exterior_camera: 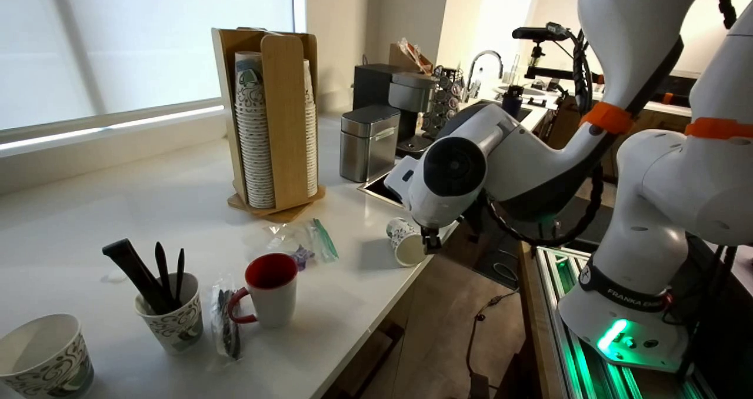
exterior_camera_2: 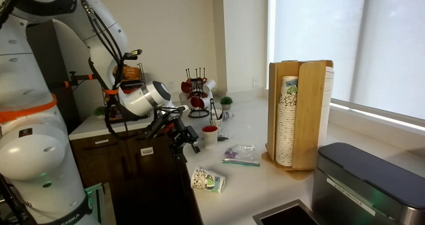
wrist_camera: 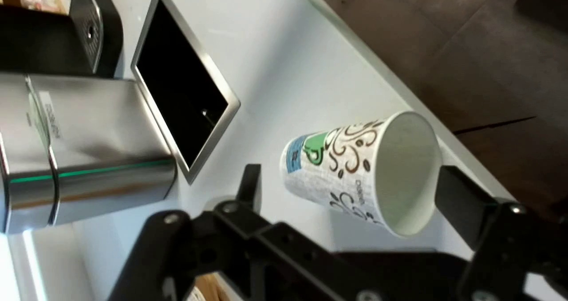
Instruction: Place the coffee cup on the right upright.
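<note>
Countertop, bent arm (tool spread), sideways cup

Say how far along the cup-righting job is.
Looks done: positioning, perhaps; the open claw hangs near the paper cup. In hand: nothing gripped; the fingers stand wide apart in the wrist view. Left: grasp, turn upright, release, since the cup lies on its side on the counter.

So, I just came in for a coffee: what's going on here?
A robot arm has its open gripper near a patterned paper cup, which lies on its side by the edge of the counter. The cup isn't gripped, and standing it upright, the goal here, is not yet done.
</note>
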